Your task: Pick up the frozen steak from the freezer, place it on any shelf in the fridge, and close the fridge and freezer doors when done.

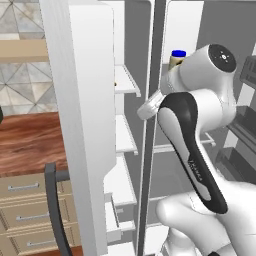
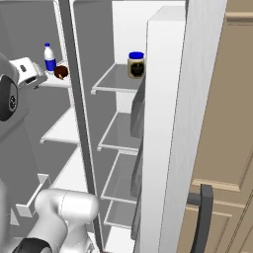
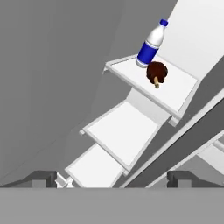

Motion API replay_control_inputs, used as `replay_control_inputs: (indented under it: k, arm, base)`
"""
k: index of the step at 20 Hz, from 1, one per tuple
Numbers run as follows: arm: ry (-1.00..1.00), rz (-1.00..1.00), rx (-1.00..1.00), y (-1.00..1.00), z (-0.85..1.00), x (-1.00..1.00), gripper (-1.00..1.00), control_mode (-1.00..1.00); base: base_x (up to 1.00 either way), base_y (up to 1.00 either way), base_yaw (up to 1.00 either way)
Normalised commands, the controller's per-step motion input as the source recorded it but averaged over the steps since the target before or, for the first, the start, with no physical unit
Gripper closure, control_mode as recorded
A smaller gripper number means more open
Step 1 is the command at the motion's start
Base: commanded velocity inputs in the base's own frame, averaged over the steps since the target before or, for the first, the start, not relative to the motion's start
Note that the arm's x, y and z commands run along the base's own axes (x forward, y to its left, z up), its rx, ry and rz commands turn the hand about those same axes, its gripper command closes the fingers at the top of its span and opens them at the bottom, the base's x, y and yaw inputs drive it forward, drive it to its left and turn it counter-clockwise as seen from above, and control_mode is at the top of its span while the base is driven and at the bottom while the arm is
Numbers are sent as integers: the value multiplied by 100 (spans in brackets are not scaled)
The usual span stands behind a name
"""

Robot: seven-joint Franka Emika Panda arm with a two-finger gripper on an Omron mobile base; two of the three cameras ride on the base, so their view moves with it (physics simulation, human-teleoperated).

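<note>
The frozen steak (image 3: 156, 72) is a dark brown lump with a tan bone stub. It lies on the top shelf (image 3: 131, 76) of the freezer compartment, beside a blue-labelled bottle (image 3: 151, 43). My gripper (image 3: 113, 177) is open with nothing between its fingertips, and it looks down on that shelf from some way off. In the right base view the steak (image 2: 62, 72) sits next to the bottle (image 2: 49, 58), with my hand (image 2: 27, 71) just to their left at shelf height. Both doors stand open.
A jar (image 2: 136, 64) with a blue lid stands on the top fridge shelf (image 2: 111, 81); the jar (image 1: 176, 57) also peeks past my arm. The open freezer door (image 1: 80, 125) and fridge door (image 2: 170, 128) flank me. A dark divider (image 2: 79, 123) separates the compartments. Lower shelves (image 3: 120, 131) are bare.
</note>
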Motion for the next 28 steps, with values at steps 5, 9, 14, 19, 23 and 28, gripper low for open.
replay_control_inputs:
  k: [5, 9, 14, 19, 23, 28]
  arm:
    - [-3, 10, -15, 20, -1, 54, -100, -100]
    - [-6, 6, -8, 0, -6, 77, -100, -100]
    - [-2, 3, 0, 0, -13, 80, -100, -100]
    - [0, 0, -2, 9, 0, 85, -100, -100]
    - [0, 0, -3, 3, 0, 80, -100, -100]
    - [1, 0, -1, 3, -1, 54, -100, -100]
  base:
    - [0, 0, 0]
    - [0, 0, 0]
    - [0, 0, 0]
    - [0, 0, 0]
    - [0, 0, 0]
    - [0, 0, 0]
